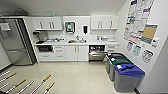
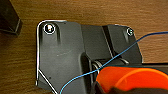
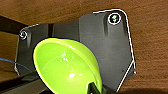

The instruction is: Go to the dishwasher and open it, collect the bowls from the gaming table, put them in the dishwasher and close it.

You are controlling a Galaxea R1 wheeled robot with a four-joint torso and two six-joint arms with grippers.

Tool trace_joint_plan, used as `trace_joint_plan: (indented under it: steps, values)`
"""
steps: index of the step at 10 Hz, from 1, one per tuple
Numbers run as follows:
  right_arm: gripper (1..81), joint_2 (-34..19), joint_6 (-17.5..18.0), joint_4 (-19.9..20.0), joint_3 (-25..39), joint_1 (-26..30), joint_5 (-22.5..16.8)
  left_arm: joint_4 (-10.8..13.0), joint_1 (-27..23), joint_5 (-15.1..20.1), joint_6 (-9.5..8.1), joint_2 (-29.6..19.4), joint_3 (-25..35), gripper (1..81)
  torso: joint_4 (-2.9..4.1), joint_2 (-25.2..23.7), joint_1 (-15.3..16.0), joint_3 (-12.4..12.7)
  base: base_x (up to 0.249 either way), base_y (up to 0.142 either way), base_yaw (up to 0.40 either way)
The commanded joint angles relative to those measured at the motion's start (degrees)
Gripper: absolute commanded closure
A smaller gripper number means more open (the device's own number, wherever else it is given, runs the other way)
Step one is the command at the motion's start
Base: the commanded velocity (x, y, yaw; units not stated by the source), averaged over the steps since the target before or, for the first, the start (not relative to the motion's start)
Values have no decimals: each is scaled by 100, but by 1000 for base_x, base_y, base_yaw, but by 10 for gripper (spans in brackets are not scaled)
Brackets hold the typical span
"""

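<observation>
The dishwasher (image 1: 97,55) sits under the counter right of the white cabinet doors. Its steel door is tipped outward, with a dark opening above it. In the right wrist view a glossy yellow-green bowl (image 3: 65,67) looms large, and my right gripper (image 3: 96,88) is shut on its rim. In the left wrist view an orange bowl (image 2: 132,78) sits in my left gripper (image 2: 112,90), which is shut on it. A blue cable (image 2: 117,56) crosses in front. The gaming table's top shows in both wrist views.
Several rods with wooden handles (image 1: 27,83) poke in at the lower left. A steel fridge (image 1: 13,42) stands at the left. Lidded grey bins (image 1: 125,72) line the right wall. Pale floor (image 1: 75,75) stretches to the counter with its sink (image 1: 75,41).
</observation>
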Motion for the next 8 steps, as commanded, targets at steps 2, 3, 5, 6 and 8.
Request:
trace_joint_plan:
  steps: [2, 3, 5, 6, 8]
  values:
    - [811, -22, 5, -51, 1, 254, -246, -22, -219, 223, -17, -74, 34, 811, 0, -2, 1, 0, 164, -65, 0]
    - [811, -30, 5, -51, 1, 254, -246, -22, -219, 223, -17, -74, 43, 811, 0, 0, 1, 0, 163, -68, 0]
    - [811, -30, 5, -51, 1, 245, -237, -22, -219, 223, -9, -74, 43, 811, 0, 0, 1, 0, 164, -68, 0]
    - [811, -30, 5, -51, 1, 254, -237, -22, -219, 223, -9, -74, 43, 811, 0, 0, 1, 0, 164, -68, 0]
    - [811, -30, 5, -51, 1, 237, -237, -22, -219, 223, -17, -74, 43, 811, 0, 0, 1, 0, 164, -71, 0]
